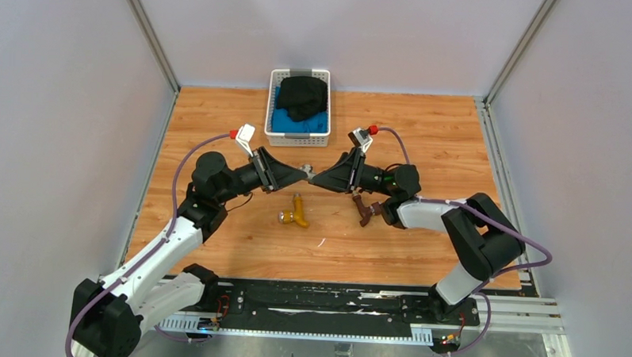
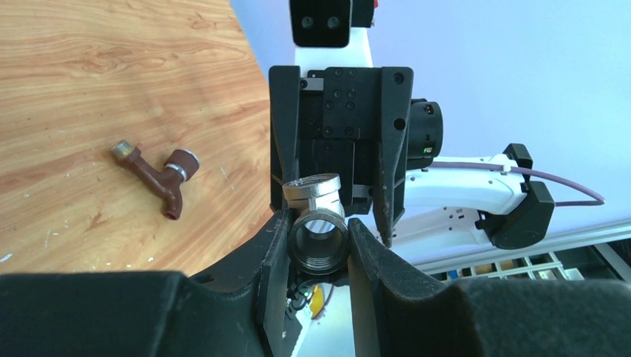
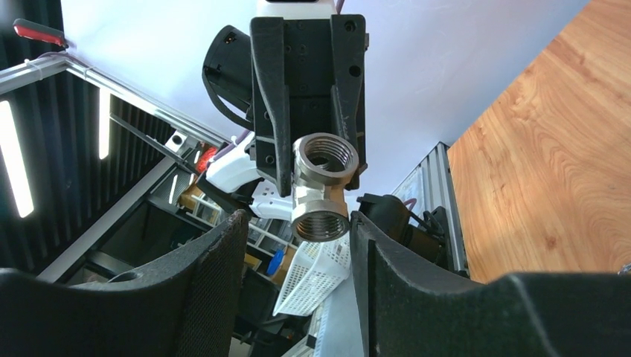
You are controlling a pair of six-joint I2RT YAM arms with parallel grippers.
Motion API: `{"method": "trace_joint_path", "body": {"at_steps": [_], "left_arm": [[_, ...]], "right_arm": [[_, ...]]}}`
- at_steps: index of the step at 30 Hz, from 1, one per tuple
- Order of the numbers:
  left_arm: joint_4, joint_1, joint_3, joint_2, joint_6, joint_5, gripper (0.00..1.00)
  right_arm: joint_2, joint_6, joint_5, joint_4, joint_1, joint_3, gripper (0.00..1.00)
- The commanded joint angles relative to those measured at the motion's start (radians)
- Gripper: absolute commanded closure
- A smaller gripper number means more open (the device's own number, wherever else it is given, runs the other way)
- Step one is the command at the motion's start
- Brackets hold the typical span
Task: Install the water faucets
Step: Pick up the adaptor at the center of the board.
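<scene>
Over the middle of the table my two grippers meet tip to tip around a small grey metal tee fitting (image 1: pixel 310 171). My left gripper (image 2: pixel 318 232) is shut on one threaded end of the fitting (image 2: pixel 318 242). Facing it, my right gripper (image 3: pixel 298 223) stands open astride the fitting (image 3: pixel 321 190); its right finger touches the metal and a gap shows on the left. The brass-yellow water faucet (image 1: pixel 296 213) lies on the wood below the grippers. A dark reddish-brown faucet (image 1: pixel 365 208) lies under my right arm, and it shows again in the left wrist view (image 2: pixel 160 177).
A white basket (image 1: pixel 269 105) with black and blue cloths stands at the back centre. Walls close in the table on three sides. A black rail with the arm bases runs along the near edge (image 1: pixel 332 302).
</scene>
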Motion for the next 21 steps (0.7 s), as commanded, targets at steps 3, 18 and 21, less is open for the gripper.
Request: {"method": "trace_joint_path", "body": {"at_steps": [3, 18, 21], "left_arm": [[0.038, 0.001, 0.010, -0.019, -0.010, -0.008, 1.00], [0.038, 0.001, -0.018, -0.049, -0.012, 0.000, 1.00], [0.038, 0.001, -0.026, -0.051, -0.014, 0.001, 1.00]], "right_arm": [[0.027, 0.010, -0.025, 0.076, 0.025, 0.023, 0.49], [0.032, 0.012, -0.002, 0.078, 0.025, 0.024, 0.53], [0.038, 0.014, -0.001, 0.077, 0.025, 0.032, 0.54]]}}
